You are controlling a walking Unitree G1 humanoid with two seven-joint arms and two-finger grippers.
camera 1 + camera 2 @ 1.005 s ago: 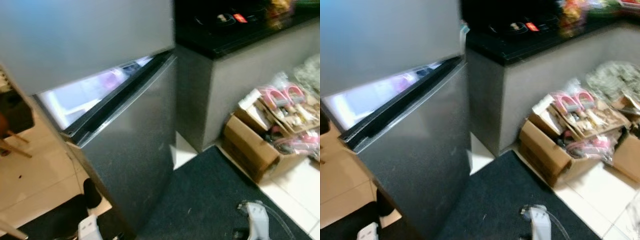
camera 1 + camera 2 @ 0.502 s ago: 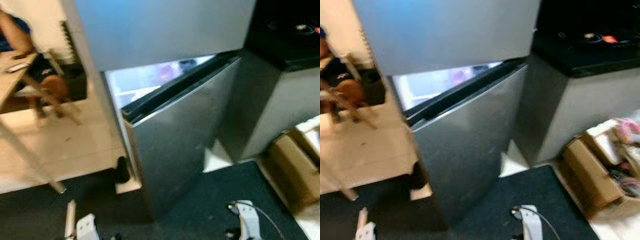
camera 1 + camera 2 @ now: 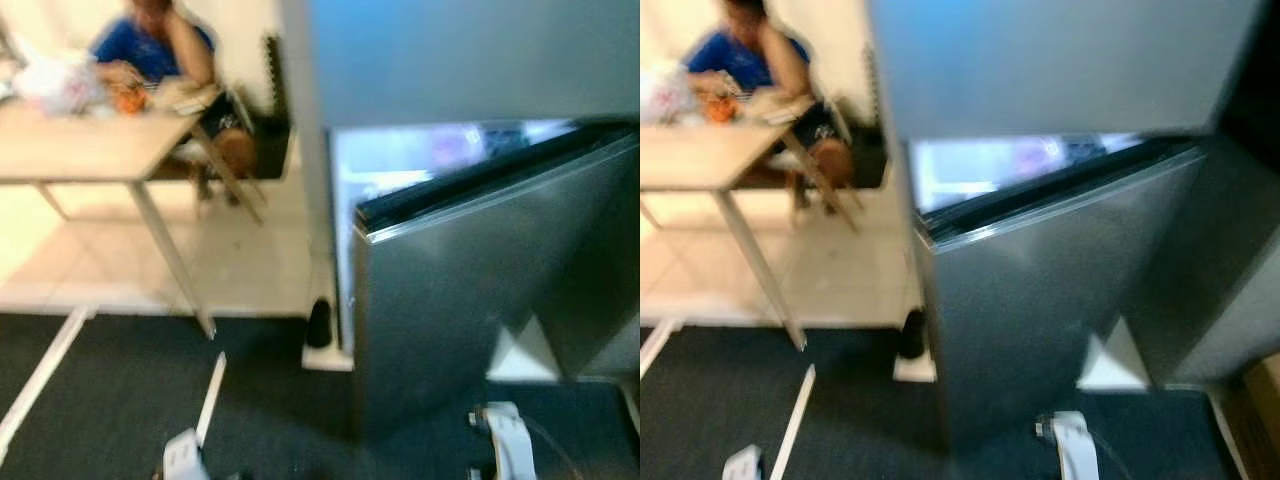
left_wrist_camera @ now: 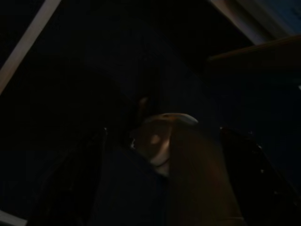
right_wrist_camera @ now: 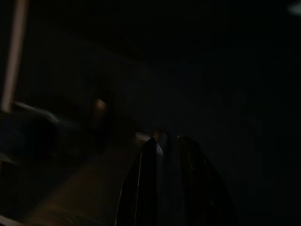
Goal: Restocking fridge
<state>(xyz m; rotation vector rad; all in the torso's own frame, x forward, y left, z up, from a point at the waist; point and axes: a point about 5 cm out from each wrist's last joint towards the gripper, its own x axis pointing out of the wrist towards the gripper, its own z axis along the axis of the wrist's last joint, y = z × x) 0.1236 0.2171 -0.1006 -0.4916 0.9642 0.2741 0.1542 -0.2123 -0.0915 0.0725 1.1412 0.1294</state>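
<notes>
floor: pale tiles (image 3: 240, 270) are seen beyond a dark carpet (image 3: 110, 390) | furniture: a light wooden table (image 3: 90, 150) is set at left, a seated person (image 3: 150, 50) behind it | wall: cream (image 3: 250, 20) | light: blurred, bright

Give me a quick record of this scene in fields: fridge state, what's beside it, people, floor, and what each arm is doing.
fridge: grey, two doors; lower door ajar, lit interior showing in the gap
left of fridge: wooden table with blurred items on it
person: seated behind the table, blue top
floor: dark mat near the robot, pale tiles beyond
left arm: low, idle
right arm: low, idle
right gripper: fingers close together, holding nothing
image quality: blurred
</notes>
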